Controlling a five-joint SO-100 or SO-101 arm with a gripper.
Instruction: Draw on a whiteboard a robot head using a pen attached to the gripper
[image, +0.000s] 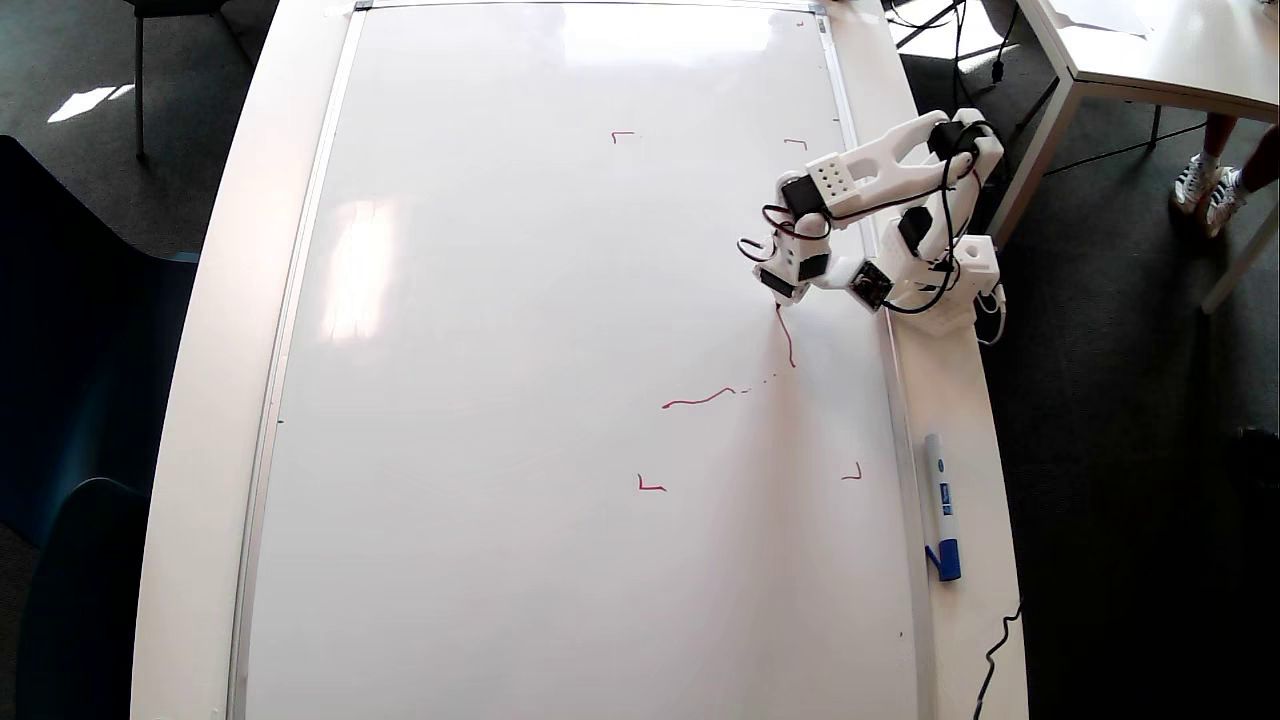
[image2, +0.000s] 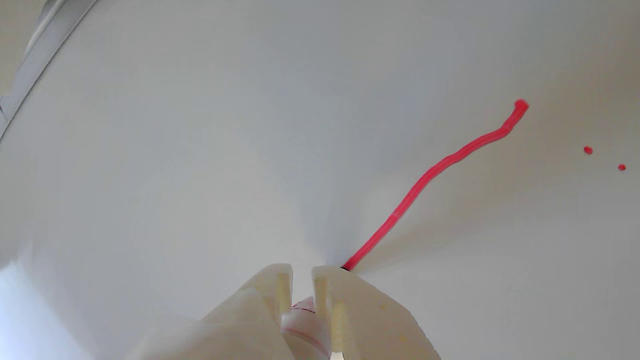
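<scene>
clearly the gripper (image2: 302, 272) is clenched on the pen (image2: 303, 320), pointed down so its tip meets the whiteboard (image: 500, 300) near the right frame; only loose red strokes of the robot head (image: 788, 340) exist.

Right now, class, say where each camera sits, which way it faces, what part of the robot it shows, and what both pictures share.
Overhead view: fixed above the table, looking straight down on the whiteboard; shows the whole arm and the gripper.
Wrist view: rides on the arm, looking down past the fingertips and the clamped pen at the board.
Shared: the red line running from the pen tip.
</scene>
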